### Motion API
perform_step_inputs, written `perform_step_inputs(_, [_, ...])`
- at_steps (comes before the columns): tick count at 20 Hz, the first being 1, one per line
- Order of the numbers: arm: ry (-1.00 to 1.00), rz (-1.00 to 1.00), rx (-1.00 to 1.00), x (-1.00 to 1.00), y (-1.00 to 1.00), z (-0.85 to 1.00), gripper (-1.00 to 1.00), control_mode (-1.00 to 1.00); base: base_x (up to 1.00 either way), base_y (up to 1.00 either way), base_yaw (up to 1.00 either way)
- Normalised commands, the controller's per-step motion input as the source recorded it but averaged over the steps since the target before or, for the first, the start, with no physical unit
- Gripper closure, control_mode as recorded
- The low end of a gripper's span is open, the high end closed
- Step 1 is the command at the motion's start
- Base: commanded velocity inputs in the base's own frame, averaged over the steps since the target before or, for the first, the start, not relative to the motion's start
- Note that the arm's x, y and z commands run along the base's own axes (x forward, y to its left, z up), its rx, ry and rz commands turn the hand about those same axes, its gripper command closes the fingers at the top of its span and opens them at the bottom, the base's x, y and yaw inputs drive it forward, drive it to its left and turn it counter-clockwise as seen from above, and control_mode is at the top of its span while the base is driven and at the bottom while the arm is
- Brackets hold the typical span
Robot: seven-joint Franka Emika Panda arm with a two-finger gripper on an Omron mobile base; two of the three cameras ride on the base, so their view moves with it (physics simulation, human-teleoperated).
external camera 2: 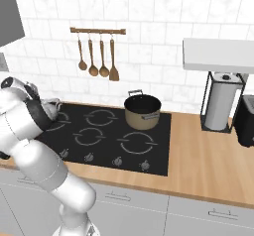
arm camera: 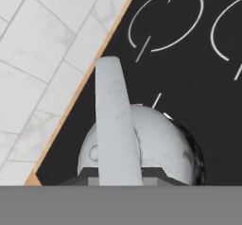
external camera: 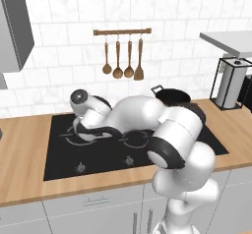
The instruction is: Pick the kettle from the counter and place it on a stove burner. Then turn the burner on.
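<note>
My tool (arm camera: 118, 174) is clamped narrow on the kettle's handle (arm camera: 116, 125), which rises as a pale arched strip straight up the middle of the hand view, with the two dark tips just showing either side of its foot. The kettle (arm camera: 160, 148) sits under it, a round silvery body with a dark rim at its right, over the black cooktop (arm camera: 189, 77) near that cooktop's back edge, where a thin strip of the tabletop (arm camera: 75, 96) runs along the white tiled wall (arm camera: 42, 54). A grey broken ring (arm camera: 165, 16) lies further along the glass, apart from the kettle. In the left base view my arm folds low over the cooktop's left half and hides most of the kettle (external camera: 91, 135), which shows as a pale shape on the rear left ring marks. In the right base view the kettle (external camera 2: 53, 107) peeps out beside my wrist at the cooktop's far left corner. The tan pot (external camera 2: 143, 111) stands on the rear right ring, well apart from the kettle. Whether the kettle rests on the glass or hangs just above it I cannot tell.
</note>
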Motion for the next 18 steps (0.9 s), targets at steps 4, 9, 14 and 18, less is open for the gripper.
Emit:
perform_step_inputs(4, [0.0, -0.05, -0.02, 0.21, 0.15, -0.18, 1.0, -1.0, 0.0, 0.0, 0.0])
perform_step_inputs(9, [0.0, -0.06, -0.02, 0.22, 0.22, -0.11, 1.0, -1.0, 0.0, 0.0, 0.0])
perform_step_inputs(14, [0.01, -0.05, -0.02, 0.09, 0.23, -0.13, 1.0, -1.0, 0.0, 0.0, 0.0])
perform_step_inputs(18, [0.02, -0.08, -0.01, -0.05, 0.22, -0.1, -1.0, -1.0, 0.0, 0.0, 0.0])
